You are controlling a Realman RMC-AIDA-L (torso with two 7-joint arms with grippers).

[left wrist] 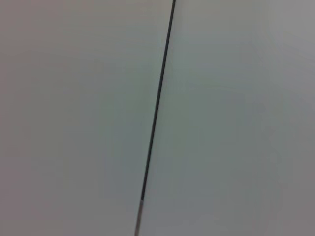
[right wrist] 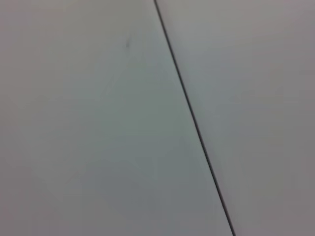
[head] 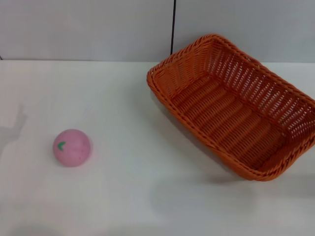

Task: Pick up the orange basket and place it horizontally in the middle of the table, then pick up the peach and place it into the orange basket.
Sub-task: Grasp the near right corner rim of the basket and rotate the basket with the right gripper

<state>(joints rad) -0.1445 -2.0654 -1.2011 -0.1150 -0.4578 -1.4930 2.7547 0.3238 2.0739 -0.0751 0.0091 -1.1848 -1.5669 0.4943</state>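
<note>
The orange basket lies on the white table at the right, set diagonally, its near right corner reaching the head view's right edge. It holds nothing. The pink peach sits on the table at the left, well apart from the basket, its green leaf mark facing the camera. Neither gripper appears in the head view. Both wrist views show only a pale wall panel with a thin dark seam.
A grey wall with a vertical dark seam rises behind the table's far edge. Faint shadows fall on the table at the far left and near the front.
</note>
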